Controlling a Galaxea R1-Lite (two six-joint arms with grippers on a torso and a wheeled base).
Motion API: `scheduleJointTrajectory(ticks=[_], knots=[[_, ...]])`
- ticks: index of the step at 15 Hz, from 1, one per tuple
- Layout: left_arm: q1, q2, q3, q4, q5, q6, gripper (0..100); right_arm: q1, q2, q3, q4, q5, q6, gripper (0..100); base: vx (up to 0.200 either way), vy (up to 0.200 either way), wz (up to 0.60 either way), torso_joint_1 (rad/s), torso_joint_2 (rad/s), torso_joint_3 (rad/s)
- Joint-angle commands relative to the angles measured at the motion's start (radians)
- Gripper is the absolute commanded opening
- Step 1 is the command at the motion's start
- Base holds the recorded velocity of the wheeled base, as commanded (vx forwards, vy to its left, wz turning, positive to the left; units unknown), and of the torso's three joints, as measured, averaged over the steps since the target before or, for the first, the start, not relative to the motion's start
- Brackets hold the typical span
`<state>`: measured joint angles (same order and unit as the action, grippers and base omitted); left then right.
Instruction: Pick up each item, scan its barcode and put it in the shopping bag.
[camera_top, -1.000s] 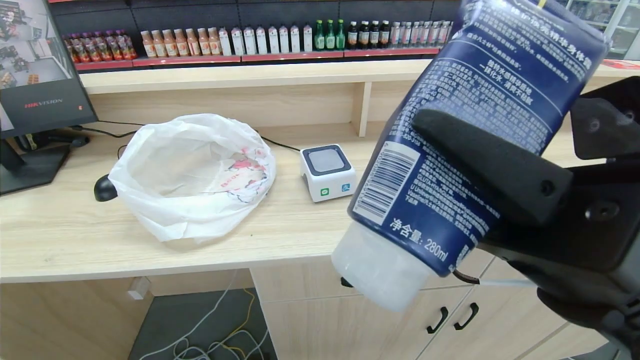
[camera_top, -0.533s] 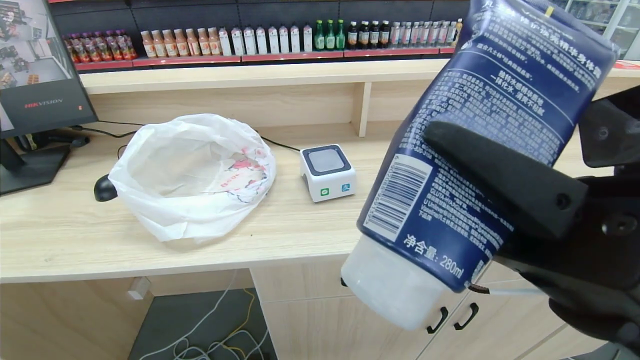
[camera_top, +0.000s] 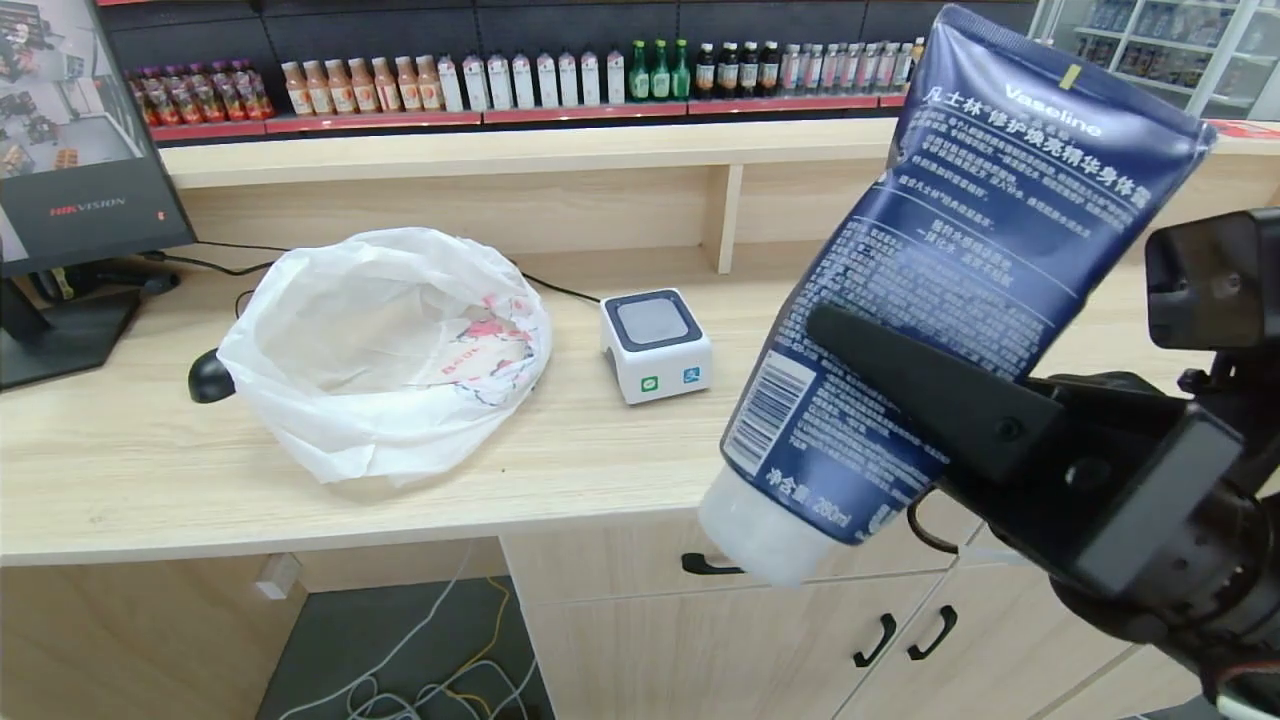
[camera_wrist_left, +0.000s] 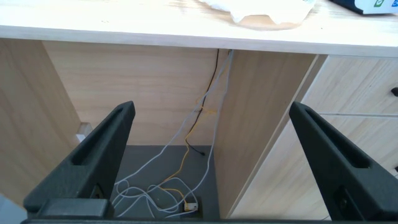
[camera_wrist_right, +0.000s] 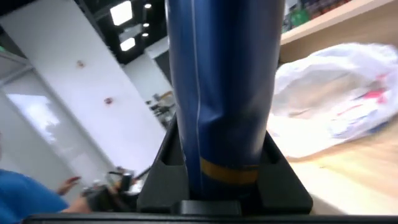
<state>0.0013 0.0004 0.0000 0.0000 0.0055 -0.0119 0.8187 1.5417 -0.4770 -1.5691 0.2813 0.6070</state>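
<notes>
My right gripper (camera_top: 862, 352) is shut on a dark blue lotion tube (camera_top: 985, 215) held in the air at the right, in front of the counter edge. The tube tilts with its translucent white cap (camera_top: 752, 535) down and to the left, and its barcode (camera_top: 778, 408) faces the head view. In the right wrist view the tube (camera_wrist_right: 222, 81) stands clamped between the fingers (camera_wrist_right: 163, 163). The white shopping bag (camera_top: 385, 345) lies open on the counter at left. A small white scanner (camera_top: 656, 342) sits right of it. My left gripper (camera_wrist_left: 211, 163) hangs open below the counter.
A black mouse (camera_top: 208, 378) lies left of the bag, and a monitor (camera_top: 85, 150) stands at the far left. A raised wooden shelf (camera_top: 520, 150) runs behind the counter (camera_top: 130, 470). Drawers with black handles (camera_top: 905, 632) are under it, and cables (camera_wrist_left: 168, 186) lie on the floor.
The tube and right gripper have drawn away from the head camera and sunk a little, so the tube's whole top end shows. The bag and scanner have not moved.
</notes>
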Motion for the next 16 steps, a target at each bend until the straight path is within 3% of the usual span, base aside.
scheduleJointTrajectory(ticks=[1, 4, 9, 11, 13, 16], knots=[[0.0, 0.0, 0.0, 0.0, 0.001, 0.0, 100, -0.082, 0.044, -0.009, -0.002, -0.005, -0.07, 0, 0.0, 0.0, 0.0, 0.0, 0.0, 0.0], [0.0, 0.0, 0.0, 0.0, 0.001, 0.0, 100, -0.09, 0.021, -0.025, 0.023, -0.103, -0.265, 0, 0.0, 0.0, 0.0, 0.0, 0.0, 0.0], [0.0, 0.0, 0.0, 0.0, 0.001, 0.0, 100, -0.096, -0.117, -0.022, 0.288, -0.215, -0.561, 0, 0.0, 0.0, 0.0, 0.0, 0.0, 0.0], [0.0, 0.0, 0.0, 0.0, 0.001, 0.0, 100, -0.112, -0.141, -0.009, 0.348, -0.419, -0.678, 0, 0.0, 0.0, 0.0, 0.0, 0.0, 0.0], [0.0, 0.0, 0.0, 0.0, 0.001, 0.001, 100, -0.135, -0.14, -0.011, 0.348, -0.525, -0.737, 0, 0.0, 0.0, 0.0, 0.0, 0.0, 0.0], [0.0, 0.0, 0.0, 0.0, 0.001, 0.001, 100, -0.155, -0.138, 0.009, 0.348, -0.53, -0.742, 0, 0.0, 0.0, 0.0, 0.0, 0.0, 0.0]])
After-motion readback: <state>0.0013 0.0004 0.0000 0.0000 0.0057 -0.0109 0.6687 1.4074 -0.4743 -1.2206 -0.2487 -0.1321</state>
